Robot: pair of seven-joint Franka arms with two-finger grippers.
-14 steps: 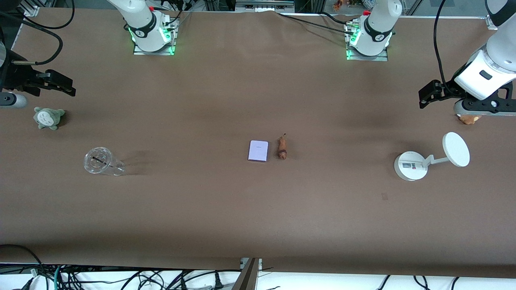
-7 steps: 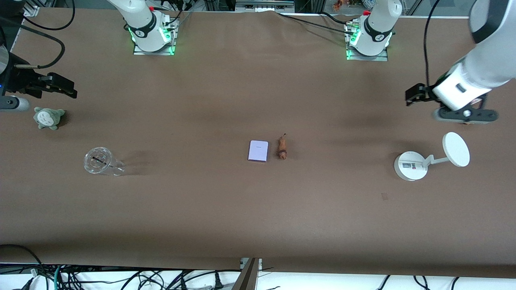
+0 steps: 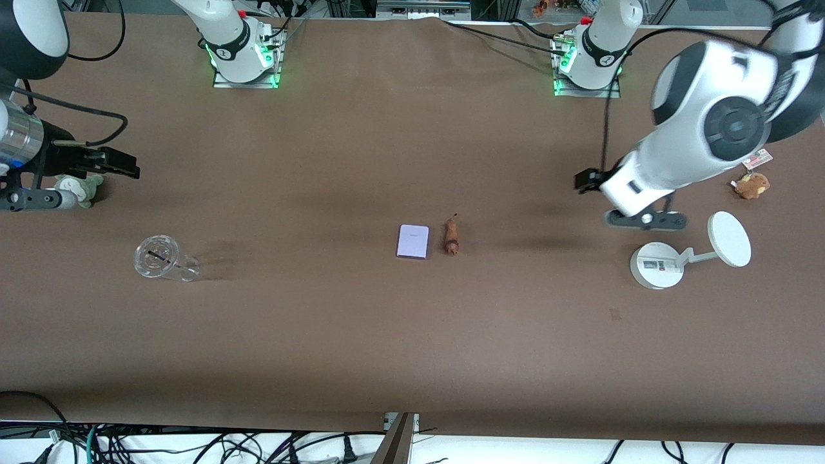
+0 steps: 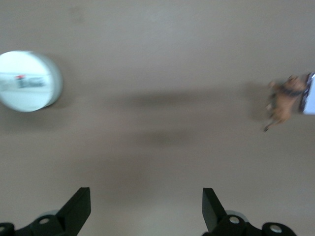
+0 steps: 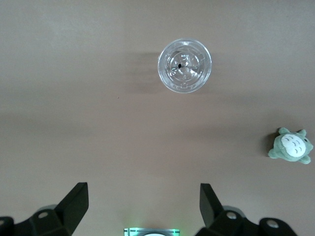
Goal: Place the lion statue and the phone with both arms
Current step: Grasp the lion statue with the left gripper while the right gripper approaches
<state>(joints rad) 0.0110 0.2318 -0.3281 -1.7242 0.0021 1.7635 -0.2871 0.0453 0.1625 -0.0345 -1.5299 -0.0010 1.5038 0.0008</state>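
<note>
Brown tabletop (image 3: 335, 335): mid-tabletop, the phone (image 3: 413, 241) lies just beside the lion statue (image 3: 452, 236). Left wrist view: left gripper (image 4: 146, 206) fingers apart; centre them over the statue. Right wrist view: right gripper (image 5: 142, 204) fingers apart over bare cloth; steer toward the phone.

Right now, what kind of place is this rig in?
Likely a robotics lab bench: two arm bases bolted to a brown-covered table, loose cables along its edge, and test props like a phone and plush.
</note>
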